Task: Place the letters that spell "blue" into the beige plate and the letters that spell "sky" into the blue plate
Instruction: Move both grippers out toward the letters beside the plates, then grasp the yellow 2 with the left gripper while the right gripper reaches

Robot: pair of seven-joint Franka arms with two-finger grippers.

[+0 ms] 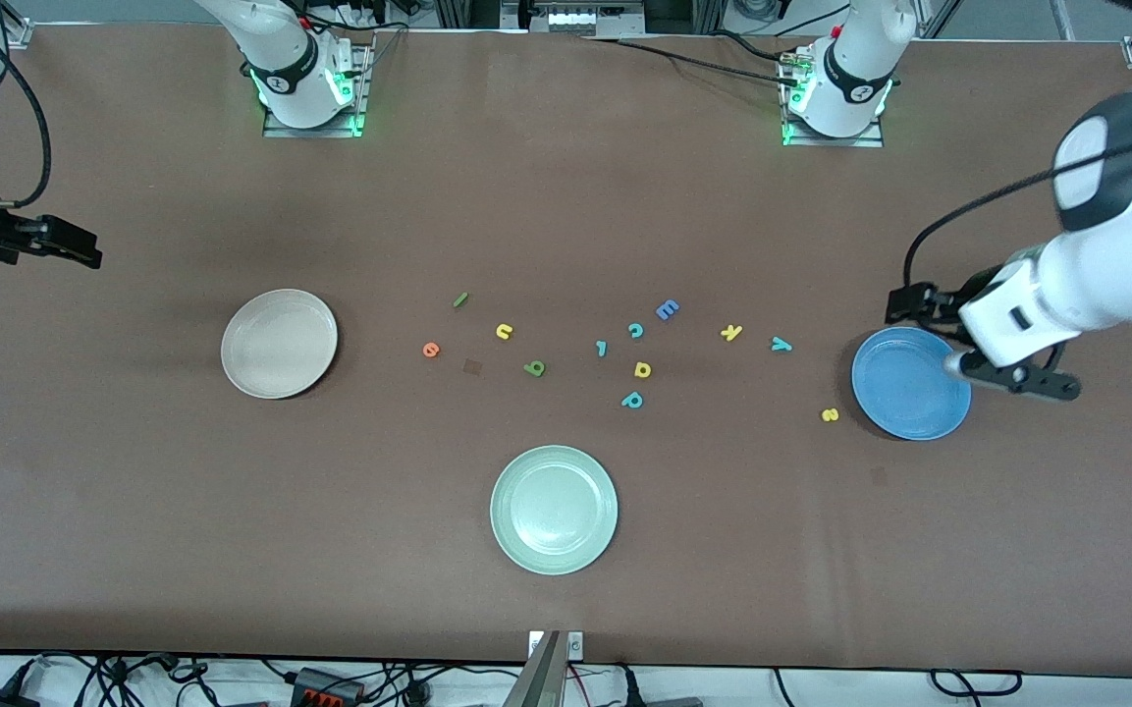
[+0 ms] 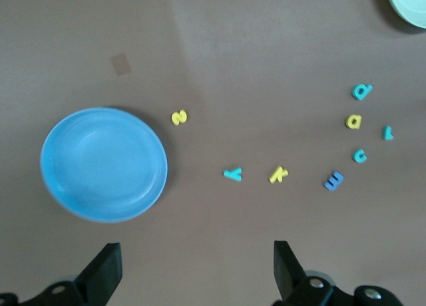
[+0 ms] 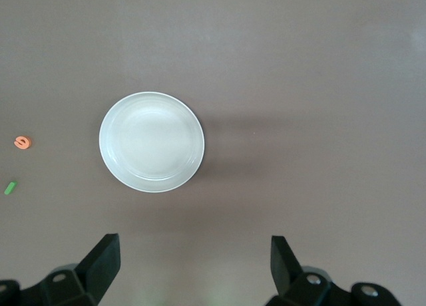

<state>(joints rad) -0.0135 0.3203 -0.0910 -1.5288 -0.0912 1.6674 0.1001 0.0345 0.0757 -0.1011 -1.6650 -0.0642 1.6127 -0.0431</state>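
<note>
- While both arms move, left claw (image 2: 193,269) hangs wide open, empty, by the blue plate (image 1: 904,388); right claw (image 3: 193,266), likewise, near the beige plate (image 1: 276,344).
- Letters (image 1: 534,368) lie scattered on the tabletop (image 1: 566,196) between plates.

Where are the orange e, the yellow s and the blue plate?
orange e (image 1: 431,349), front view, its middle.
yellow s (image 1: 830,415), front view, its middle.
blue plate (image 1: 904,388), front view, bare floor.

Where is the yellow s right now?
In the front view, the yellow s lies on the table beside the blue plate, toward the left arm's end, nearer the camera than the teal y.
</note>
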